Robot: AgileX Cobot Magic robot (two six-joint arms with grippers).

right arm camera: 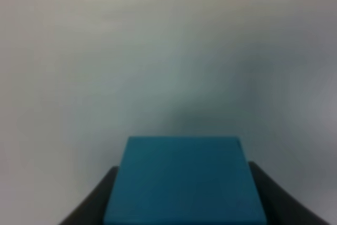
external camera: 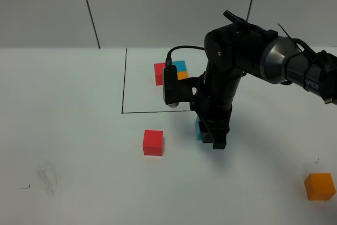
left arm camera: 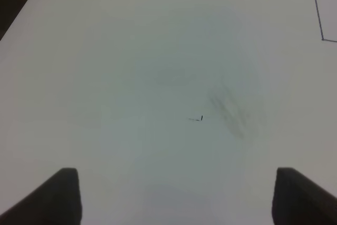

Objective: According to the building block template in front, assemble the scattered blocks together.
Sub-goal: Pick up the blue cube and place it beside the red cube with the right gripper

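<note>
Fingers [right arm camera: 93,205] of right gripper [right arm camera: 184,199] narrowed onto blue block [right arm camera: 184,177], clamping two opposite sides, low at table [external camera: 79,130] just outside black outline [external camera: 124,82]. Looks like carrying first piece; next calls for setting it against red block [external camera: 152,142] nearby, matching template [external camera: 171,72] inside outline. Well apart toward the right, orange block [external camera: 319,186]. Over bare table, left gripper [left arm camera: 176,198] spread wide, empty.

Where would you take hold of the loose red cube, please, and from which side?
Take the red cube by two opposite side faces, coming straight down from above. It sits flat on the table, its sides are flat and parallel, and nothing crowds it; the blue cube stands apart.
</note>
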